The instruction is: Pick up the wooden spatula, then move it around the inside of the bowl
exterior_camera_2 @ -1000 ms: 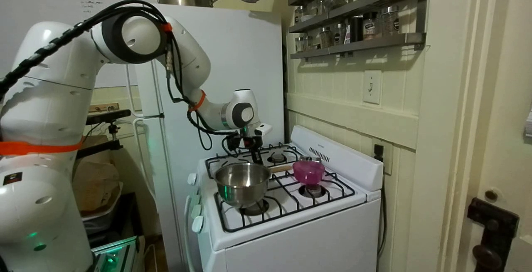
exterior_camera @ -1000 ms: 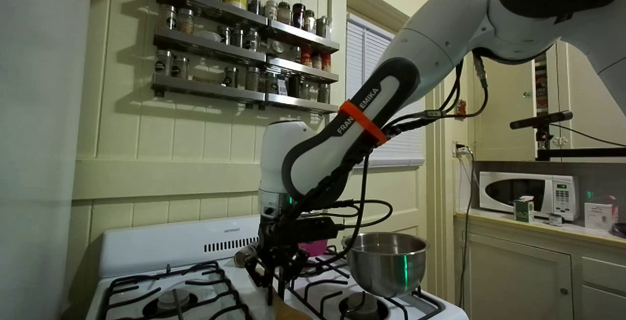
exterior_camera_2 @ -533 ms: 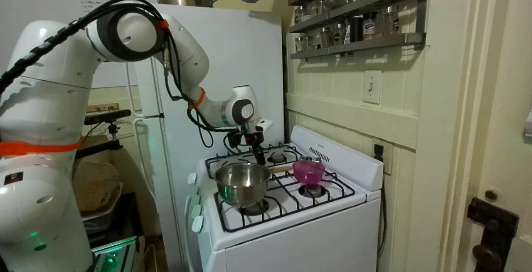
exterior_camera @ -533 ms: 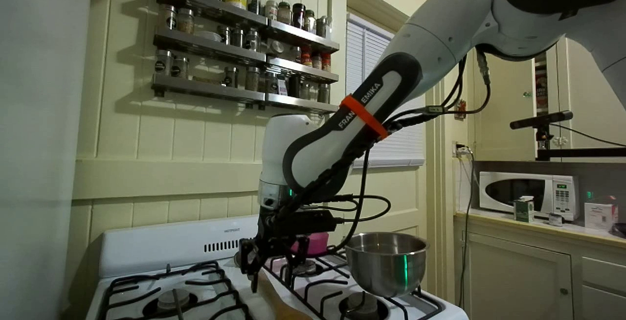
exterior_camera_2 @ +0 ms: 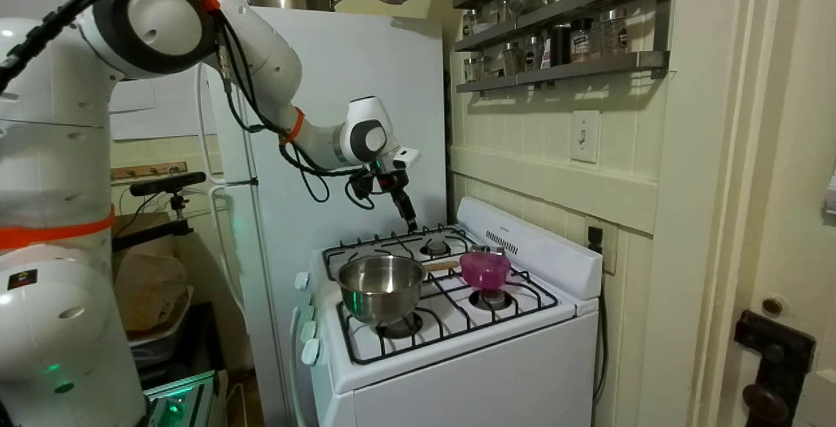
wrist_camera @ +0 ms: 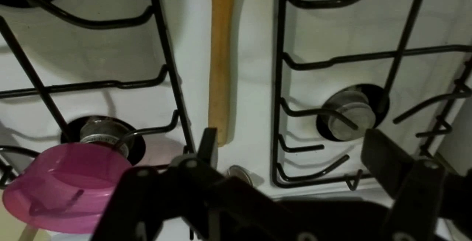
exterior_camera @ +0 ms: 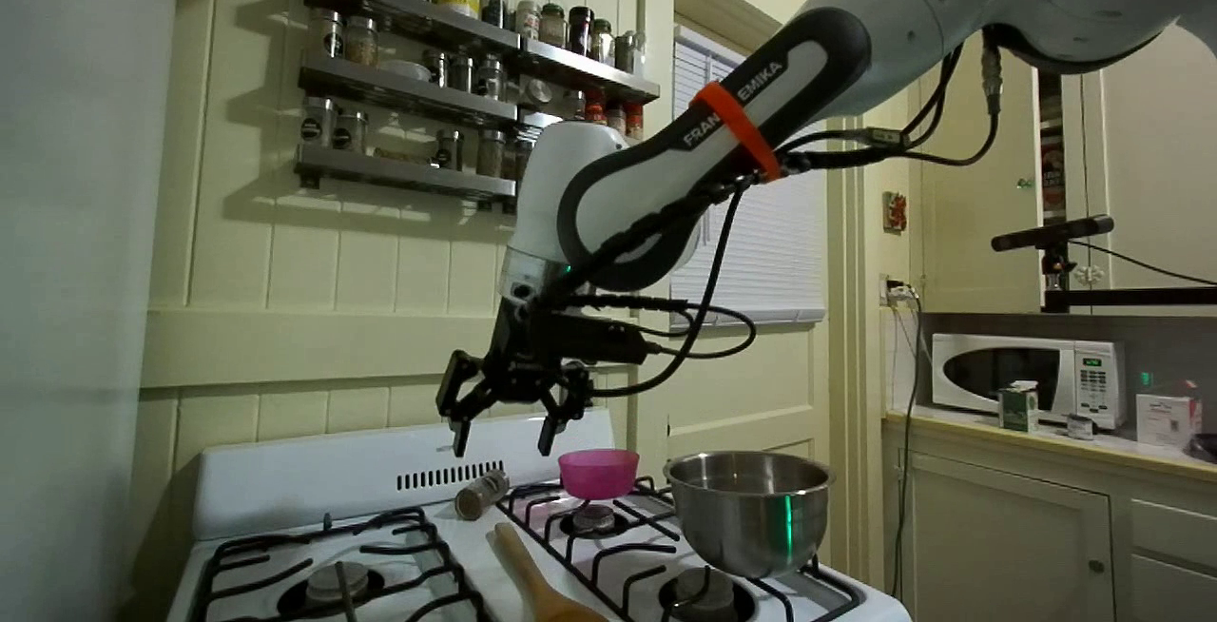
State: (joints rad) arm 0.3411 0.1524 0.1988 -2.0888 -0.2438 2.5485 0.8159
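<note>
The wooden spatula [exterior_camera: 532,579] lies on the white strip between the two stove grates, its handle end towards the back panel; its head is cut off by the frame in the wrist view, where the handle [wrist_camera: 220,60] shows. In an exterior view only the handle [exterior_camera_2: 442,265] shows behind the bowl. My gripper [exterior_camera: 504,449] hangs above the stove, higher than the handle's end, with its fingers spread wide and nothing between them. The shiny metal bowl [exterior_camera: 746,517] stands upright on the front grate, beside the spatula; it is out of view in the wrist view.
A small pink bowl [exterior_camera: 598,475] sits on the rear burner near the metal bowl. A spice jar [exterior_camera: 481,495] lies on its side by the back panel [exterior_camera: 409,465]. Black grates [wrist_camera: 280,86] flank the spatula. Spice shelves [exterior_camera: 409,170] hang on the wall above.
A second ago the fingers stood close together at the spatula's handle. They have spread apart and the gripper has risen well above the stove, leaving the spatula lying there.
</note>
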